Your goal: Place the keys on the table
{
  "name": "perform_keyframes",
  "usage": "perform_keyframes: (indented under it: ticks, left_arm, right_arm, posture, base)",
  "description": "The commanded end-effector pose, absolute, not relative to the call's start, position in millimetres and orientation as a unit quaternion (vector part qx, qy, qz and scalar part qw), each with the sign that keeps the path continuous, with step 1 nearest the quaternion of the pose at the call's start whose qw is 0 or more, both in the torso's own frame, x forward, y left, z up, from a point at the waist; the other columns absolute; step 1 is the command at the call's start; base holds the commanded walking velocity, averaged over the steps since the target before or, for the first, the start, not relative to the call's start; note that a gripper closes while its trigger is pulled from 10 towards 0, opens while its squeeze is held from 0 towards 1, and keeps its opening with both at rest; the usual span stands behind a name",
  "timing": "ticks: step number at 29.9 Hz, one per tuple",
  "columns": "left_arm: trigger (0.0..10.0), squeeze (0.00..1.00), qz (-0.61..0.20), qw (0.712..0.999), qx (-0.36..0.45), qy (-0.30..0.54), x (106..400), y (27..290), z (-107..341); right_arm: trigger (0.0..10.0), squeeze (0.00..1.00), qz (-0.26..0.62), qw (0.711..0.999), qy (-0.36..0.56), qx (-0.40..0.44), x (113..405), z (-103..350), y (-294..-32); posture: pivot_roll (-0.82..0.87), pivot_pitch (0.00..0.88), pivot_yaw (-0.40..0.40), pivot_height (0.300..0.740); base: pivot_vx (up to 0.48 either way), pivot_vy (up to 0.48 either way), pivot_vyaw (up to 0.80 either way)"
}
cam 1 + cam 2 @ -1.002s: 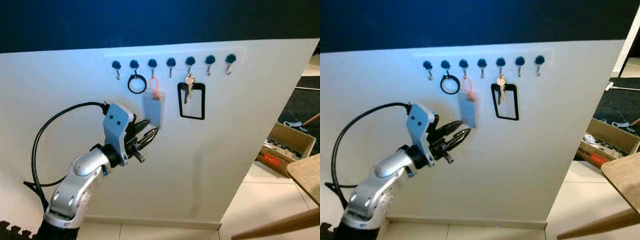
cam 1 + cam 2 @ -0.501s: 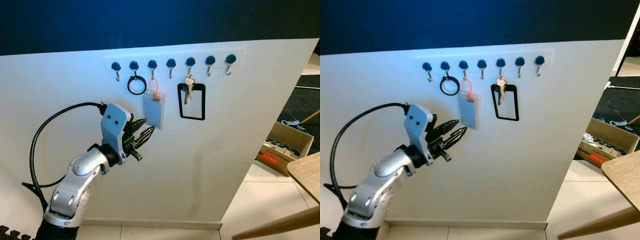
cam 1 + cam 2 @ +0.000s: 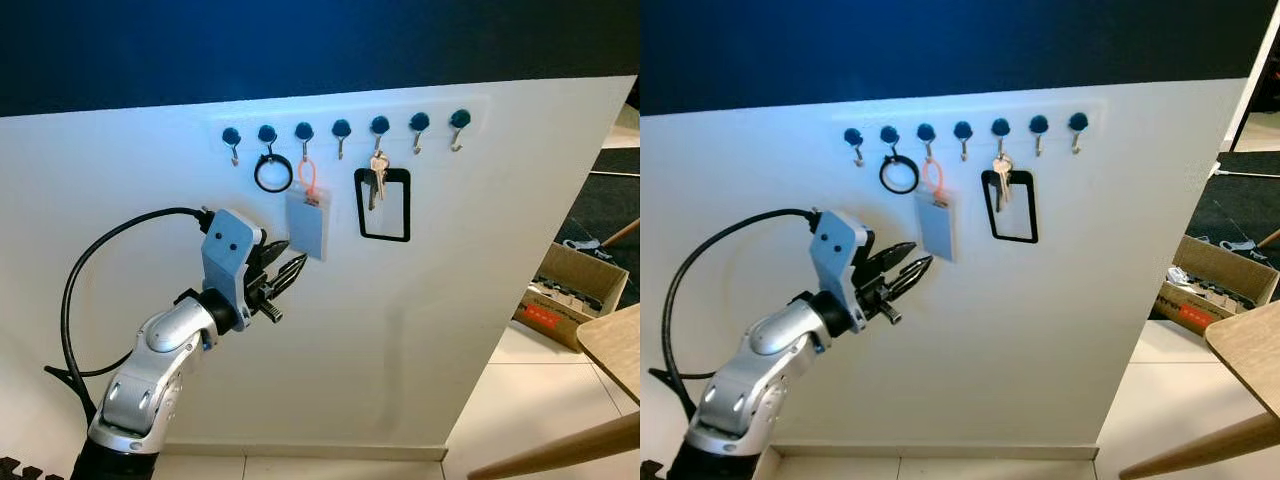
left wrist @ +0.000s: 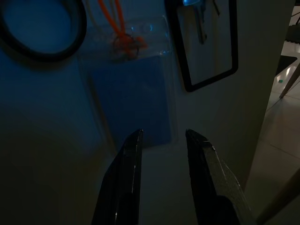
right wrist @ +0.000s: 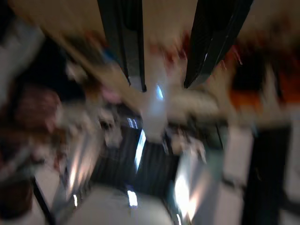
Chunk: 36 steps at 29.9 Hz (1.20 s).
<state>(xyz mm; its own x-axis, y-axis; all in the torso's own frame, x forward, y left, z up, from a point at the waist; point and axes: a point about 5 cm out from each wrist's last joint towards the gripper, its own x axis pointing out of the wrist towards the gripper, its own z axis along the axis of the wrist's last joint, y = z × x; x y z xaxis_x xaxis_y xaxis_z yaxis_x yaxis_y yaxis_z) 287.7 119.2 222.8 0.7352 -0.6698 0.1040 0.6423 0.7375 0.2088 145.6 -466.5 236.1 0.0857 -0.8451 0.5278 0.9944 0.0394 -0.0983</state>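
**Keys hang on wall hook as left gripper hovers below a card holder**

The keys [image 3: 376,176] hang from the 5th of 7 blue-capped hooks [image 3: 341,129] that run in a row across the upper middle of the frame, on a white wall panel [image 3: 430,330] under a dark blue band. They dangle inside the top of a black rectangular loop [image 3: 383,204] that hangs on the same hook. To their left, on the 3rd hook, an orange cord [image 3: 307,178] carries a clear card holder [image 3: 307,224] with a blue card inside; on the 2nd hook hangs a black ring [image 3: 273,172].

The left gripper [image 3: 288,269], on a silver arm rising from the lower left of the frame, points up and to the right, its tips just below the card holder's lower edge and well to the left of the keys. Its 2 black fingers [image 4: 126,178] are spread apart with nothing between them; in the left wrist view the gap between them frames the card holder's bottom edge. A black cable [image 3: 85,280] loops from the wrist down the left side.

The right gripper [image 5: 164,82] appears in its own blurred wrist view, fingers parted and holding nothing.

At the lower right corner, the edge of a wooden table [image 3: 615,345] juts in. Behind it, on the floor, sits an open cardboard box [image 3: 572,292].
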Motion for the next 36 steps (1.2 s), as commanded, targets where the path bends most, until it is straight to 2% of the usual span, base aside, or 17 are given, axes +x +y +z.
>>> perform_keyframes:
  ticks: [1,2,5,6,8,9,11,12,13,14,16,17,19,22,24,36]
  left_arm:
    - [10.0,0.0,-0.344,0.931,0.094,-0.074,290,126,217]
    - [10.0,0.0,-0.344,0.931,0.094,-0.074,290,126,217]
    - [10.0,0.0,-0.338,0.933,0.092,-0.081,291,125,219]
    - [10.0,0.0,-0.338,0.933,0.092,-0.081,291,125,219]
    - [10.0,0.0,-0.33,0.936,0.091,-0.086,292,125,221]
    - [10.0,0.0,-0.33,0.936,0.091,-0.086,292,125,221]
    - [10.0,0.0,-0.32,0.939,0.09,-0.089,294,127,222]
    - [10.0,0.0,-0.32,0.939,0.09,-0.089,294,127,222]
    - [10.0,0.0,-0.315,0.941,0.091,-0.088,295,129,222]
    - [10.0,0.0,-0.315,0.941,0.091,-0.088,295,129,222]
    - [10.0,0.0,-0.31,0.942,0.097,-0.084,297,133,221]
    - [10.0,0.0,-0.31,0.942,0.097,-0.084,297,133,221]
    - [10.0,0.0,-0.31,0.942,0.101,-0.083,299,132,222]
    - [10.0,0.0,-0.309,0.942,0.102,-0.085,299,131,223]
    - [10.0,0.0,-0.299,0.945,0.102,-0.089,298,131,223]
    - [10.0,0.0,-0.285,0.949,0.1,-0.088,295,133,219]
  right_arm:
    - [10.0,0.0,-0.604,0.732,-0.197,-0.246,168,247,-450]
    - [10.0,0.0,-0.604,0.732,-0.197,-0.246,168,247,-450]
    - [10.0,0.0,-0.519,0.789,-0.222,-0.241,208,246,-415]
    - [10.0,0.0,-0.519,0.789,-0.222,-0.241,208,246,-415]
    - [10.0,0.0,-0.462,0.829,-0.233,-0.215,231,239,-388]
    - [10.0,0.0,-0.462,0.829,-0.233,-0.215,231,239,-388]
    - [10.0,0.0,-0.396,0.867,-0.24,-0.184,253,229,-349]
    - [10.0,0.0,-0.396,0.867,-0.24,-0.184,253,229,-349]
    - [10.0,0.0,-0.364,0.883,-0.242,-0.169,263,224,-328]
    - [10.0,0.0,-0.364,0.883,-0.242,-0.169,263,224,-328]
    - [10.0,0.0,-0.312,0.906,-0.247,-0.143,276,217,-290]
    - [10.0,0.0,-0.312,0.906,-0.247,-0.143,276,217,-290]
    - [10.0,0.0,-0.287,0.919,-0.243,-0.121,281,211,-271]
    - [10.0,0.0,-0.278,0.924,-0.238,-0.115,282,207,-266]
    - [10.0,0.0,-0.247,0.935,-0.23,-0.107,288,205,-253]
    - [10.0,0.0,-0.202,0.949,-0.221,-0.099,295,207,-233]
  posture:
    - [-0.05,0.105,0.092,0.74]
    - [-0.05,0.105,0.092,0.74]
    - [-0.05,0.105,0.084,0.74]
    - [-0.05,0.105,0.084,0.74]
    - [-0.07,0.109,0.079,0.74]
    - [-0.07,0.109,0.079,0.74]
    - [-0.07,0.119,0.081,0.74]
    - [-0.07,0.119,0.081,0.74]
    - [-0.08,0.12,0.085,0.74]
    - [-0.08,0.12,0.085,0.74]
    - [-0.07,0.113,0.111,0.74]
    - [-0.07,0.113,0.111,0.74]
    - [-0.05,0.111,0.117,0.74]
    - [-0.04,0.115,0.113,0.74]
    - [-0.03,0.117,0.092,0.74]
    - [-0.02,0.118,0.071,0.74]
  base:
    - [0.0,0.0,0.0]
    - [0.0,0.0,0.0]
    - [0.0,0.0,0.0]
    - [0.0,0.0,0.0]
    - [0.0,0.0,0.0]
    - [0.0,0.0,0.0]
    - [0.0,0.0,0.0]
    - [0.0,0.0,0.0]
    - [0.0,0.0,0.0]
    - [0.0,0.0,0.0]
    - [0.0,0.0,0.0]
    - [0.0,0.0,0.0]
    - [0.0,0.0,0.0]
    - [0.0,0.0,0.0]
    - [0.0,0.0,0.0]
    - [0.0,0.0,0.0]
